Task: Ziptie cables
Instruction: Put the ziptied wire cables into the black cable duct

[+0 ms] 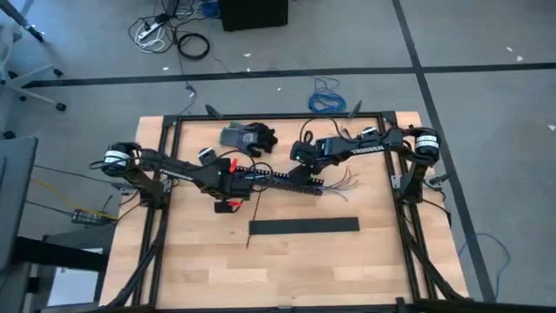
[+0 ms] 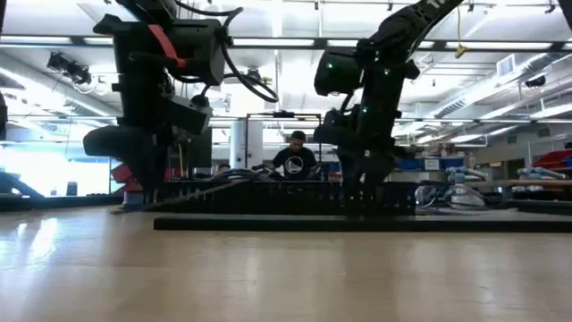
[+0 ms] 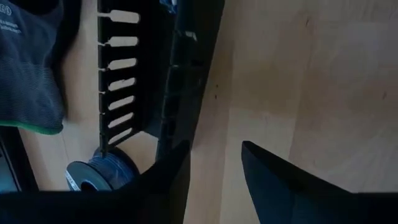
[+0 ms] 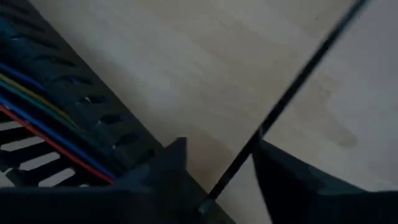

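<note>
Cables: thin blue, red and yellow-green wires (image 4: 43, 124) lie along the slotted duct (image 1: 291, 181) at mid-frame in the high view; their loose ends (image 1: 346, 180) fan out right of the duct.
Ziptie: a thin straight black strip (image 4: 292, 93) runs from the upper right of the right wrist view down between that arm's fingers; in the high view a thin black strip (image 1: 254, 209) lies below the duct, above the flat bar (image 1: 304, 226).
High view only: gloves (image 1: 248, 136) at upper centre of the table (image 1: 287, 269), both arms meeting over the duct.
Low view only: a person (image 2: 295, 154) sits far behind the table.
Left wrist view only: a wire spool (image 3: 102, 173) at lower left, beside the duct's teeth.
Left gripper (image 3: 214, 168): fingers apart, nothing between them, just beside the duct.
Right gripper (image 4: 217, 165): fingers apart with the ziptie in the gap; whether they pinch it cannot be told.
</note>
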`<state>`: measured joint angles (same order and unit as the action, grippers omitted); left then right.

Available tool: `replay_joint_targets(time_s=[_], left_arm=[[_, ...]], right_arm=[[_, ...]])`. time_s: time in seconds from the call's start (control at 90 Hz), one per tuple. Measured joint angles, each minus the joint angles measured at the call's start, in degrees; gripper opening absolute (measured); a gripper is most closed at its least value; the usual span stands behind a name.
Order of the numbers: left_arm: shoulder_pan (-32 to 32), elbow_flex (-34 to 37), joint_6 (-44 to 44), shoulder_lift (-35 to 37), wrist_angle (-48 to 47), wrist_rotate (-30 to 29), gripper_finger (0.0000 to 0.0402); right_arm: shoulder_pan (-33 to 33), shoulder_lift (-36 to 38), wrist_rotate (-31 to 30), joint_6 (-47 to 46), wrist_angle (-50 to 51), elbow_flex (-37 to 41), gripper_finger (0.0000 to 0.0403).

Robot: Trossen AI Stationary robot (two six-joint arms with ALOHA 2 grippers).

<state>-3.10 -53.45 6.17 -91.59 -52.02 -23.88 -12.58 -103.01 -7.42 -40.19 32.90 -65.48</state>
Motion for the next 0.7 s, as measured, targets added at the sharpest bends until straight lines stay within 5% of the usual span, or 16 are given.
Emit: replay_joint_targets(time_s=[0.3,0.7], left_arm=[[0.0,0.0,-1.3,0.0,-0.2,0.0,0.0137],[0.0,0.0,-1.2,0.0,2.4,-0.7,0.0137]], right_arm=[[-0.3,0.0,0.2,7.7,4.8,-8.3,0.0301],[-2.2,0.1,-1.1,15.2,17.1,-25.5,0.0309]])
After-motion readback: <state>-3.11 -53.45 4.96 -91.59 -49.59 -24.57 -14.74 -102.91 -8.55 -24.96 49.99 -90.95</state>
